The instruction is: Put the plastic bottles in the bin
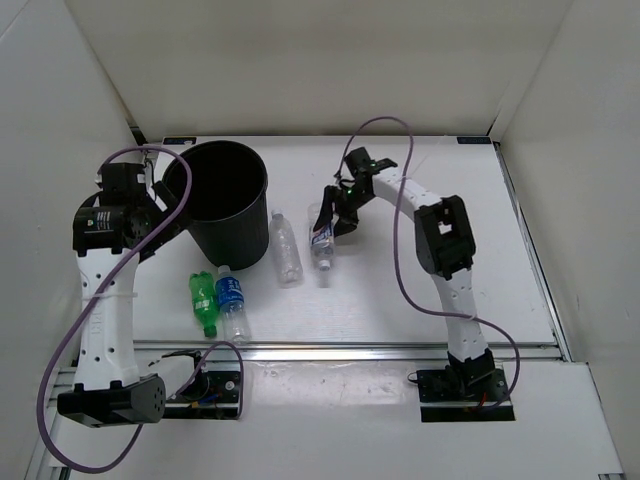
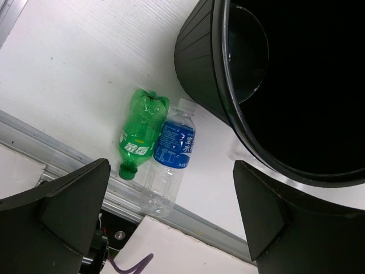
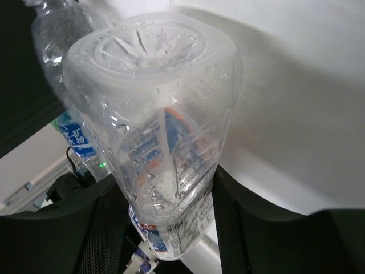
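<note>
Seen from above, your right gripper [image 3: 165,191] hides part of the dark-label bottle [image 1: 321,248]. Its wrist view shows both pads clamped on it, just right of the clear bottle [image 1: 287,250]. Your left gripper [image 2: 171,165] gapes, holding nothing, left of the bin [image 1: 215,200]. The green bottle [image 2: 138,140] and blue-label bottle [image 2: 174,151] touch, near the bin. The top view shows all 4 bottles.
</note>
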`<move>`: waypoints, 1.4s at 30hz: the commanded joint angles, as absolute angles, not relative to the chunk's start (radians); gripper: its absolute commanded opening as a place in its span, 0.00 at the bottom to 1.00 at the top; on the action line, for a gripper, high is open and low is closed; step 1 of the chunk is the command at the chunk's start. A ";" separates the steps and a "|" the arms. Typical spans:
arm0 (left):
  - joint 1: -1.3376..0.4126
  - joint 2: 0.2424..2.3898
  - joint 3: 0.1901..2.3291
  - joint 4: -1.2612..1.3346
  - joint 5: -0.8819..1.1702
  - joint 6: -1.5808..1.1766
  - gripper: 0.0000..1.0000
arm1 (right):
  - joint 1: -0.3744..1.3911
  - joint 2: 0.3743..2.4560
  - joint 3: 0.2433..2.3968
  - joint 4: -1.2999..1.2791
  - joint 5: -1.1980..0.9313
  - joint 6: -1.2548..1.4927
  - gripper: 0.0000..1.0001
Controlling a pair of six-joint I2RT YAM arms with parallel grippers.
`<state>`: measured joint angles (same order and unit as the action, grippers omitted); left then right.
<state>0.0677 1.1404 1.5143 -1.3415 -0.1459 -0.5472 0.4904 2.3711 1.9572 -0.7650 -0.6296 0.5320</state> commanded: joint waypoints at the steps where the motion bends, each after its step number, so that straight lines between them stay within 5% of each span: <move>1: 0.061 1.103 1.568 -1.345 -0.166 -0.566 1.00 | 0.456 2.116 1.953 -0.828 -0.542 0.554 0.38; 11: 0.061 1.106 1.525 -1.305 -0.184 -0.586 1.00 | 0.523 2.120 2.460 -0.577 -0.738 0.742 0.41; 22: -0.009 1.114 1.560 -1.315 -0.222 -0.552 1.00 | 0.723 2.214 2.569 -0.278 -0.608 0.753 0.57; 26: -0.009 1.103 1.551 -1.324 -0.222 -0.552 1.00 | 0.723 2.243 2.580 -0.200 -0.534 0.778 0.62; 30: -0.009 1.103 1.529 -1.324 -0.213 -0.563 1.00 | 0.723 2.256 2.580 -0.201 -0.503 0.781 0.98; 37: -0.009 1.083 1.509 -1.312 -0.213 -0.574 1.00 | 0.713 2.149 2.571 -0.371 -0.385 0.649 1.00; 42: -0.009 1.063 1.509 -1.301 -0.256 -0.583 1.00 | 0.649 1.926 2.239 -0.473 -0.261 0.529 1.00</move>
<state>-0.0051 1.0973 1.5135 -1.3151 -0.2138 -0.5751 0.6971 2.1048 2.3661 -0.4263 -0.3584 0.6369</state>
